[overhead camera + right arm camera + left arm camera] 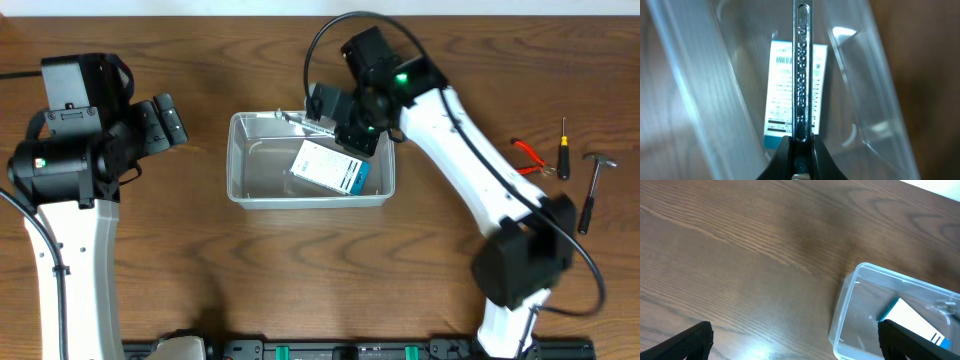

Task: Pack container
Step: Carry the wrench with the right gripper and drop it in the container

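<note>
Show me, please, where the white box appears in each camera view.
Overhead: box, centre, in the right half of the container.
Left wrist: box, bottom right corner.
Right wrist: box, centre, behind the wrench.
Shared landmark: the clear container around it.

The fingers (780,161) pinch a metal tool (801,75) above the container (866,95) and white box (782,95).

Pliers (528,157), screwdriver (563,148) and hammer (592,190) lie on table (250,280).

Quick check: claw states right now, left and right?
Left claw: open, empty.
Right claw: closed, holding a metal wrench.
</note>
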`<control>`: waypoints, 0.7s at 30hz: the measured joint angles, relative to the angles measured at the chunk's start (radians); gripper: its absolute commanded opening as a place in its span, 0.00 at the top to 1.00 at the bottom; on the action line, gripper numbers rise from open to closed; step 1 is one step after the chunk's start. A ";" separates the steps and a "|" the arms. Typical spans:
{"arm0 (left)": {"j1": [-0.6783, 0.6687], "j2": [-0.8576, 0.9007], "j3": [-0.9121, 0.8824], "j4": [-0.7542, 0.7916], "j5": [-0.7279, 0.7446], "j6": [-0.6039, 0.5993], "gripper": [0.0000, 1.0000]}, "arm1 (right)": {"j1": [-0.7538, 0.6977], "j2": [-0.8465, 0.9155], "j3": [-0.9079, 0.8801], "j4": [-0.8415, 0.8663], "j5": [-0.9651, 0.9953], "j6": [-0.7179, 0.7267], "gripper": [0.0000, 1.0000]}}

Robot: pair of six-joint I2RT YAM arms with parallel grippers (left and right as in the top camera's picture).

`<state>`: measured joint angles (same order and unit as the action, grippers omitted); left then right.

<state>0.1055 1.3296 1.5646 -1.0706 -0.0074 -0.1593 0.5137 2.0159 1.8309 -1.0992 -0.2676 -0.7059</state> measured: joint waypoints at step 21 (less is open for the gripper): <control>0.000 0.000 0.000 0.000 0.000 0.000 0.02 | -0.045 0.053 0.048 0.051 0.225 0.207 0.01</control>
<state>0.1055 1.3296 1.5646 -1.0710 -0.0074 -0.1593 0.4686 2.0686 1.8790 -1.0481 -0.0422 -0.4988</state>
